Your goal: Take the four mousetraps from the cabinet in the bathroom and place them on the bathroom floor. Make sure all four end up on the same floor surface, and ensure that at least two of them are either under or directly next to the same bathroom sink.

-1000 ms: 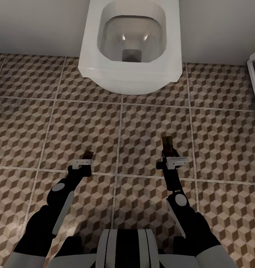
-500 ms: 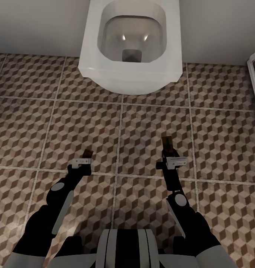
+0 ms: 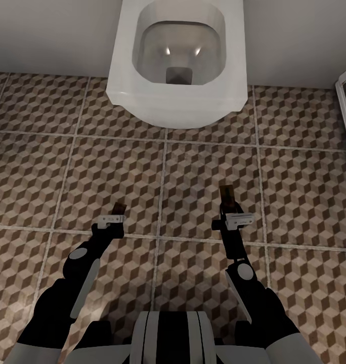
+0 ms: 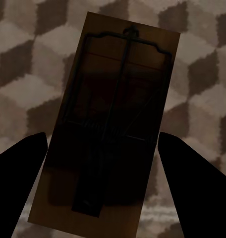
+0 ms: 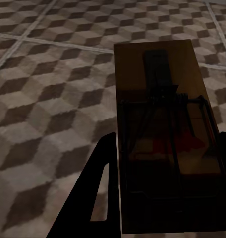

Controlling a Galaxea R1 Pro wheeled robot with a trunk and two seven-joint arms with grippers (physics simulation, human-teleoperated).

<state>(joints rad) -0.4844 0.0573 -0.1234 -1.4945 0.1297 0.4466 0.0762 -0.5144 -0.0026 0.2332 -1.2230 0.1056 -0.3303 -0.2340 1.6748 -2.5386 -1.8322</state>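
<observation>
- Between the left jaws (image 4: 103, 148) lies a mousetrap (image 4: 110, 124), a tan board with dark wire parts; the two dark fingers (image 4: 19, 173) flank its long edges, the left-hand one seeming to touch while a sliver of floor shows beside the other, so I cannot tell whether the grip is clenched.
- From the head view, the left jaws (image 3: 114, 216) hang above the bathroom floor (image 3: 41, 167), with that trap (image 3: 119, 208) poking forward from them.
- At the right jaws (image 5: 167, 168), a second mousetrap (image 5: 160, 114) sits grasped between the dark fingers (image 5: 100, 168), its board reaching forward over the cube-patterned tiles.
- Seen from the head, the right jaws (image 3: 228, 208) carry this trap (image 3: 225, 194) above the floor, well apart from the left one.
- Beyond both arms stands a white toilet (image 3: 177, 60) against a pale wall (image 3: 41, 35); a chrome frame edge (image 3: 345, 101) shows at the far right.
</observation>
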